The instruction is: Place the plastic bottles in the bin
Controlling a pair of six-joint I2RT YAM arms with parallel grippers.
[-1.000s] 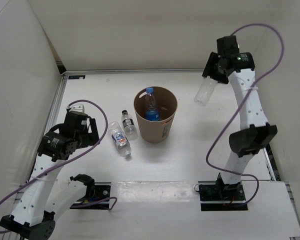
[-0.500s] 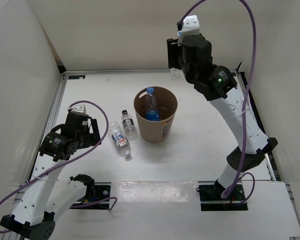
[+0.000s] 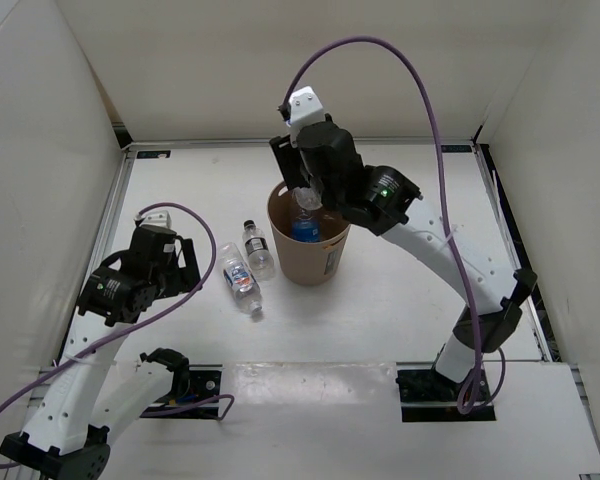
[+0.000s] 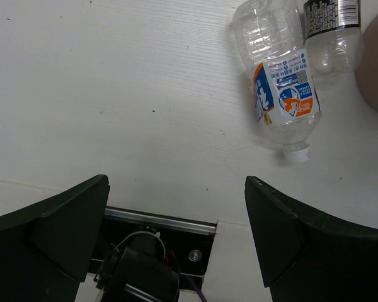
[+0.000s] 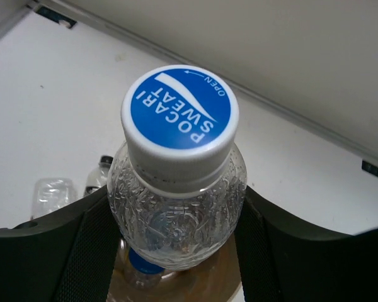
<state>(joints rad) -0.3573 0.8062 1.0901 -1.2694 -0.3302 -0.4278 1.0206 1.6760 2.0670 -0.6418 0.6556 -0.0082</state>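
Top external view shows the right gripper (image 3: 306, 192) clenched on a clear bottle (image 5: 176, 207) above the bin (image 3: 326, 262), a blue-labelled bottle (image 3: 302, 228) already inside, a white-labelled bottle (image 3: 240, 279) and a black-capped bottle (image 3: 259, 251) left lying at its nine o'clock, and the left gripper (image 4: 176, 192) spread empty.

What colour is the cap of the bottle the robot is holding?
The cap is blue with white lettering, clearest in the right wrist view.

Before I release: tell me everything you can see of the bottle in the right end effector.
The held bottle is clear, crinkle-textured plastic with a blue screw cap printed POCARI SWEAT and OPEN in white. The right end effector clamps its shoulder between both black fingers, cap toward the wrist camera. It hangs over the open bin, above another blue-capped bottle inside.
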